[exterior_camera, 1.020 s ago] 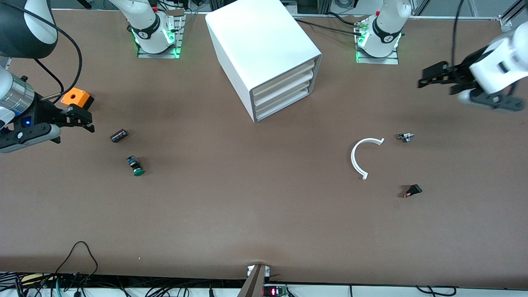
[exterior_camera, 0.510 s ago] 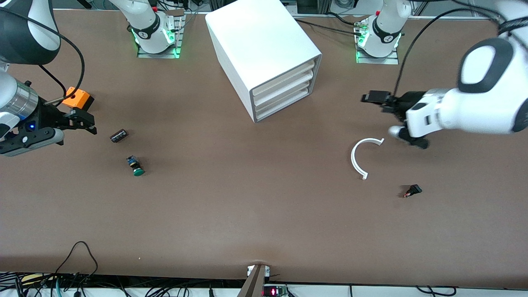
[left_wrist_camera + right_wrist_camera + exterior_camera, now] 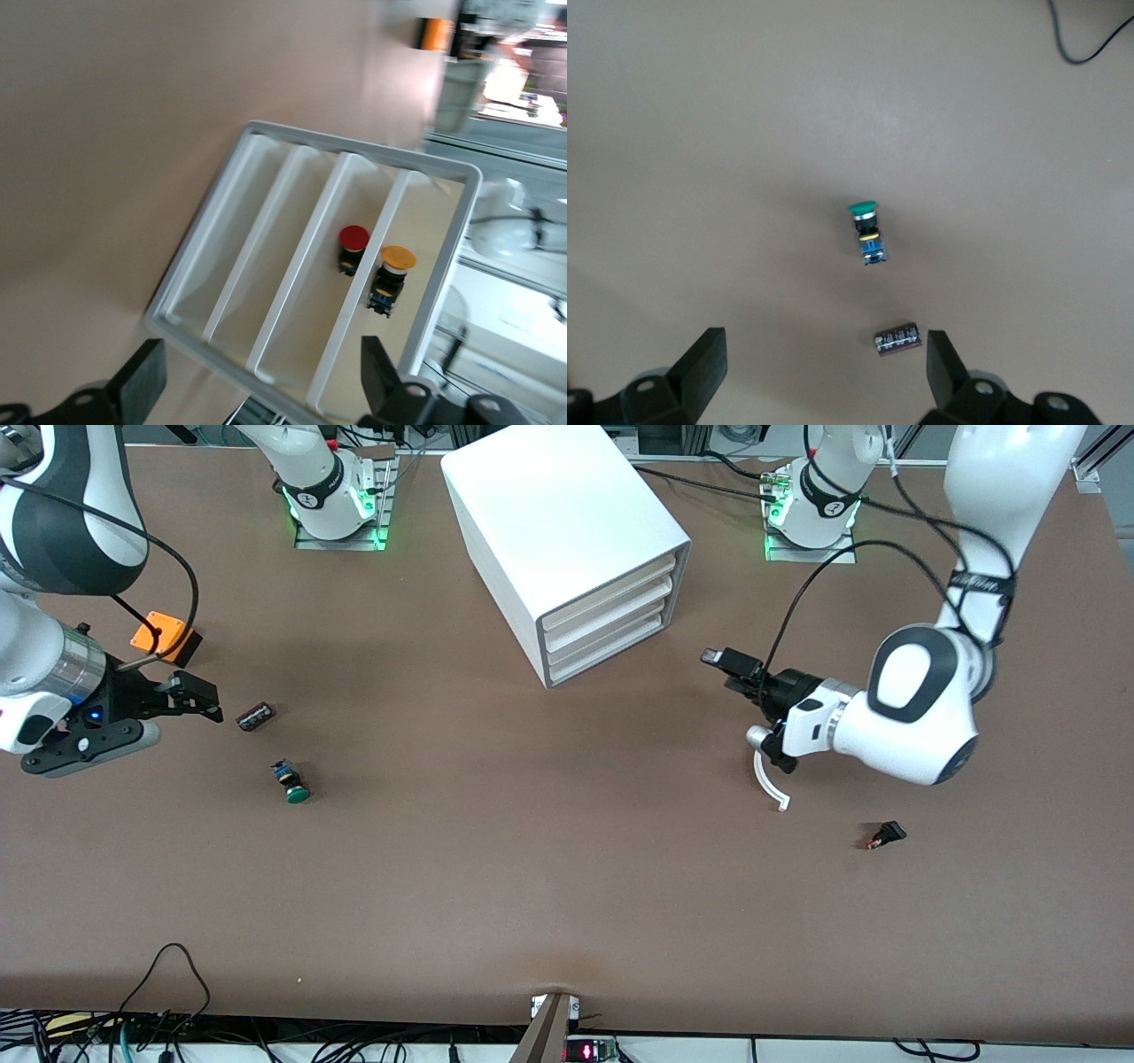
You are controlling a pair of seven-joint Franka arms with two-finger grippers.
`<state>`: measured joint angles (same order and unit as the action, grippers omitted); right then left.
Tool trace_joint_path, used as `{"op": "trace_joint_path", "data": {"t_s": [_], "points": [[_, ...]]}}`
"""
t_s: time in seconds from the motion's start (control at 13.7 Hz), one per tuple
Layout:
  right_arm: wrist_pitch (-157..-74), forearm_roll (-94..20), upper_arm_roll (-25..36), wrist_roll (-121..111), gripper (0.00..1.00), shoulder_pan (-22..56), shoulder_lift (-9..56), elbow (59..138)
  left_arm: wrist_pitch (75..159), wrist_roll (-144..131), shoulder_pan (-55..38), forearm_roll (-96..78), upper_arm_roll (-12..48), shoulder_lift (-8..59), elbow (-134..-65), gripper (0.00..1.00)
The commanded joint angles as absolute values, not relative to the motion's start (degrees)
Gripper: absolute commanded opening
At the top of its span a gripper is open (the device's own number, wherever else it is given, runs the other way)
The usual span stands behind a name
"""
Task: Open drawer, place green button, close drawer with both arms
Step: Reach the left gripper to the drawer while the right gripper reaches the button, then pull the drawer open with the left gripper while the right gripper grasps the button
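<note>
The brown table (image 3: 567,886) carries everything. A large white cabinet (image 3: 567,522) stands near the edge where the arm bases are, between the two bases, with four shallow trays stacked in its front. The lowest of the four is open like the trays above it.

The left arm (image 3: 921,708) reaches in from its base. The left gripper (image 3: 749,700) is in the air in front of the cabinet, over one end of a white curved strip (image 3: 766,784). Its fingers are spread wide apart with nothing between them. The left wrist view looks over those fingers (image 3: 142,381) at the cabinet's tray front. There a red-capped button (image 3: 353,248) and a yellow-capped button (image 3: 394,274) sit in two neighbouring trays, though which trays I cannot tell.

The right arm (image 3: 44,664) comes in at its own end of the table. The right gripper (image 3: 199,700) is high over the table near a small black cylinder (image 3: 255,716), its fingers also released and empty.

An orange box with a hole (image 3: 159,636) lies near the right arm's end edge, farther from the front camera than the cylinder. The button (image 3: 291,781), with its dark-green cap, lies on its side on the bare table. It is near the cylinder, nearer to the front camera, and apart from both grippers. The right wrist view shows the button (image 3: 868,232) and the cylinder (image 3: 897,340) ahead of the open fingers. A tiny black part (image 3: 887,835) lies toward the left arm's end.
</note>
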<state>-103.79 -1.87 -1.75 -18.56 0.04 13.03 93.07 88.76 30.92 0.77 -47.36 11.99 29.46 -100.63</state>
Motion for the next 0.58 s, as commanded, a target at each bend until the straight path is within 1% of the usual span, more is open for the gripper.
{"op": "trace_joint_path", "data": {"t_s": [0.0,0.15,0.22,0.36,0.51], "points": [[-103.4,-1.8,-2.5,-19.3,1.0,1.0,15.8,92.3,92.5,44.3,0.6,-53.9,12.4,35.6,-104.7,0.93],[-104.0,-1.6,-2.5,-19.4,1.0,2.9,19.3,91.9,93.3,48.8,-1.3,-57.7,12.7,38.7,-105.8,0.91],[-105.7,-0.7,-2.5,-19.9,1.0,3.2,21.0,92.1,94.4,51.0,-2.4,-59.9,12.7,39.5,-106.8,0.9],[-111.4,-0.3,-2.4,-22.6,1.0,3.3,24.4,93.0,97.6,55.9,-6.5,-65.9,12.8,40.7,-109.4,0.85],[-117.7,-0.4,-1.9,-27.0,1.0,2.6,26.5,95.5,98.1,57.4,-9.5,-70.3,12.8,41.9,-109.9,0.79]]}}
